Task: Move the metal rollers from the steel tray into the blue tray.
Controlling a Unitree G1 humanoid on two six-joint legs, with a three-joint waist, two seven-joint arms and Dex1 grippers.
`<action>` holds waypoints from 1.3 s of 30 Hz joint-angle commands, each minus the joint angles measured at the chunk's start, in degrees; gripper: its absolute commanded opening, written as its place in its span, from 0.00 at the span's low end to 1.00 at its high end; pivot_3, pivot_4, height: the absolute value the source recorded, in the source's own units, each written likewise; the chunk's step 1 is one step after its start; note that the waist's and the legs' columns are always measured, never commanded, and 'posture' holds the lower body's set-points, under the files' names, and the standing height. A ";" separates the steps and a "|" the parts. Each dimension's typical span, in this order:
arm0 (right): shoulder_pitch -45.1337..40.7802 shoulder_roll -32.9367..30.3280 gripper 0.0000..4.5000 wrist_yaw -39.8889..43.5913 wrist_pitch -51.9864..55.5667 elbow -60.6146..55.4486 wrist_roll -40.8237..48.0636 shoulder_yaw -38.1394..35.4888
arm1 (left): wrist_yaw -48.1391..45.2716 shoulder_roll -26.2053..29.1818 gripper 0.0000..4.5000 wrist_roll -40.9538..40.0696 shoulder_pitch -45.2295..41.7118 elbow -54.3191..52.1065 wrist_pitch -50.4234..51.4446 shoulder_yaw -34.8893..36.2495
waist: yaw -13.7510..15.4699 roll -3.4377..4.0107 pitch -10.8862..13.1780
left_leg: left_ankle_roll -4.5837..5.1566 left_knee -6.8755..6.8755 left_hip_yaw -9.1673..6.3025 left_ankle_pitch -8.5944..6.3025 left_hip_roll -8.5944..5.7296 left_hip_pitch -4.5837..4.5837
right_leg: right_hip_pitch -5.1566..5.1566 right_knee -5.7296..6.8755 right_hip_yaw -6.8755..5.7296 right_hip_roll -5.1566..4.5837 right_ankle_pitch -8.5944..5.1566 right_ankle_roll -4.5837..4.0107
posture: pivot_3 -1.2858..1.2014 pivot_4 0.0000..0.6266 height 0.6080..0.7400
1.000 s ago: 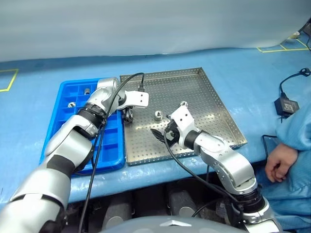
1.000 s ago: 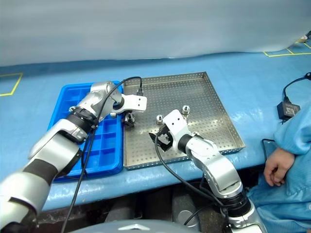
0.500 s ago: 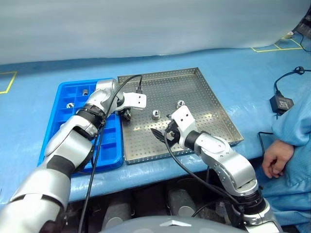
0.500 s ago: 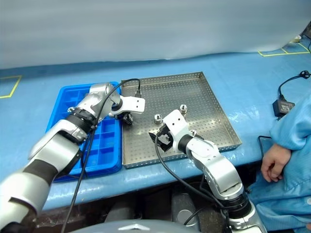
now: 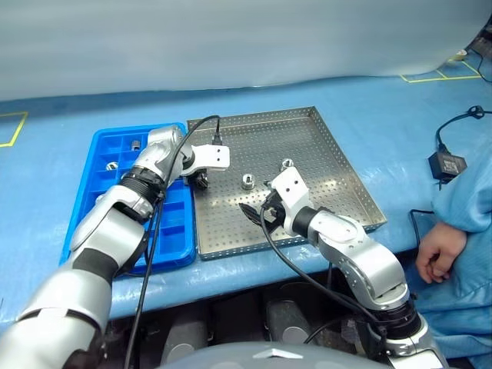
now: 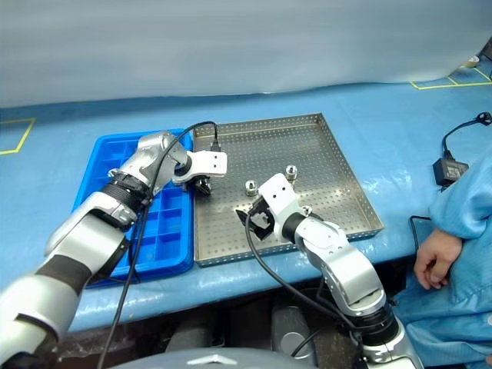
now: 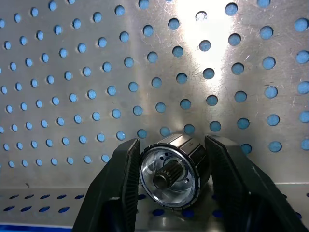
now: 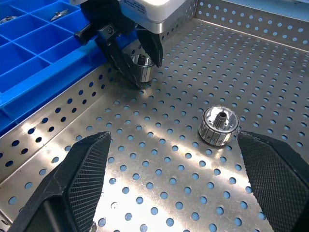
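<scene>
1. Three rollers sit in your steel tray [image 5: 338,177]: one [image 7: 170,170] pinched in the left gripper [image 8: 137,62] near the tray's left rim, one [image 5: 248,181] loose mid-tray, one [image 5: 287,164] a bit further back and to the right.
2. Your left gripper points down steeply, both fingers [image 7: 123,176] pressed on the sides of that roller, so it's got a grip. Can't tell if the roller is off the floor.
3. Your right gripper [image 5: 254,211] hangs over the front middle of the tray, jaws spread wide, nothing between them.
4. Blue tray [image 5: 92,200] sits just left of the steel one, touching it. Four rollers in its compartments, some [image 5: 136,144] further back, some [image 5: 112,165] closer.
5. Somebody's hand [image 5: 434,257] rests off to the right, beside the table.
</scene>
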 commanded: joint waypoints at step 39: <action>-7.32 0.10 0.98 12.82 -1.99 5.22 12.87 -3.39 | 37.38 0.45 0.41 -21.67 50.97 -100.96 60.53 44.76 | 7.39 -0.22 0.17 | -0.09 -0.06 -0.15 0.03 -0.01 0.12 | 0.14 -0.12 -0.11 -0.03 -0.12 -0.48 | 0.57 0.24 1.00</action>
